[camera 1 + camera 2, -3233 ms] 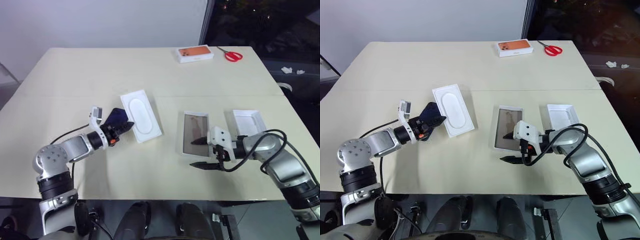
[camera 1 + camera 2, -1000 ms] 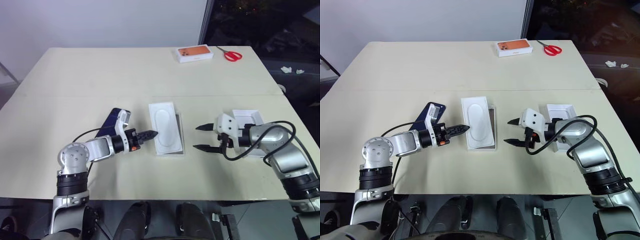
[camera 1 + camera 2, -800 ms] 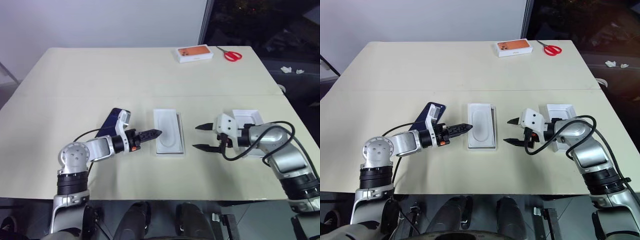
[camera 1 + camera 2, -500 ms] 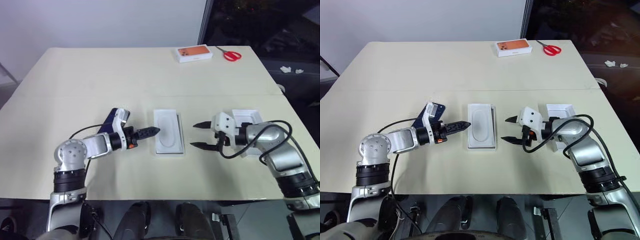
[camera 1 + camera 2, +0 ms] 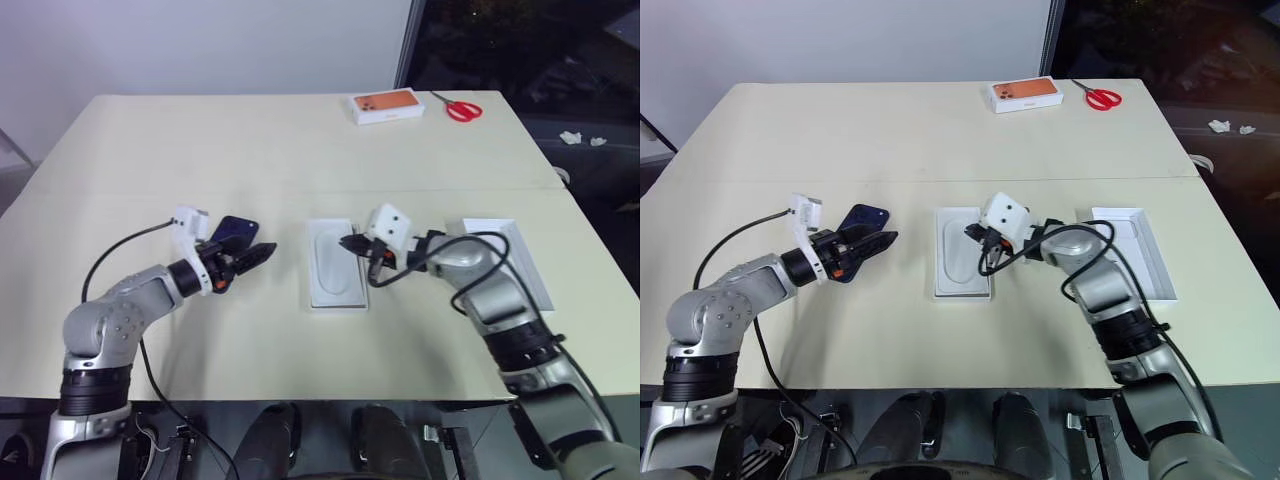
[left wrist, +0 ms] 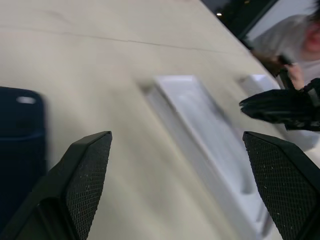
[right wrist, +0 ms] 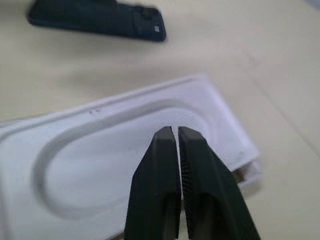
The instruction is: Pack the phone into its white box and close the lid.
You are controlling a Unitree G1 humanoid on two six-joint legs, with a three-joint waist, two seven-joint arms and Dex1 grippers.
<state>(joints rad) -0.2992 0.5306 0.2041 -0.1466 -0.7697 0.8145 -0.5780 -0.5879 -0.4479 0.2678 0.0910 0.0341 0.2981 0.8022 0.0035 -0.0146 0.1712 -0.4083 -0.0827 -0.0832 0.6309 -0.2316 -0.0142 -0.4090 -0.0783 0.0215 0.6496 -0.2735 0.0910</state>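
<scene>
Right wrist view alone showed the right gripper (image 7: 176, 134) pressed together over the white box (image 7: 125, 150), oval recess bare; phone (image 7: 97, 19) lay beyond; left gripper (image 5: 253, 256) spread.

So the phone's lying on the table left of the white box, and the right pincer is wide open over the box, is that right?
Not quite. The right pincer is shut, its two fingers pressed together over the white box, as the right wrist view shows. The rest holds: the phone lies on the table to the left of the box.
</scene>
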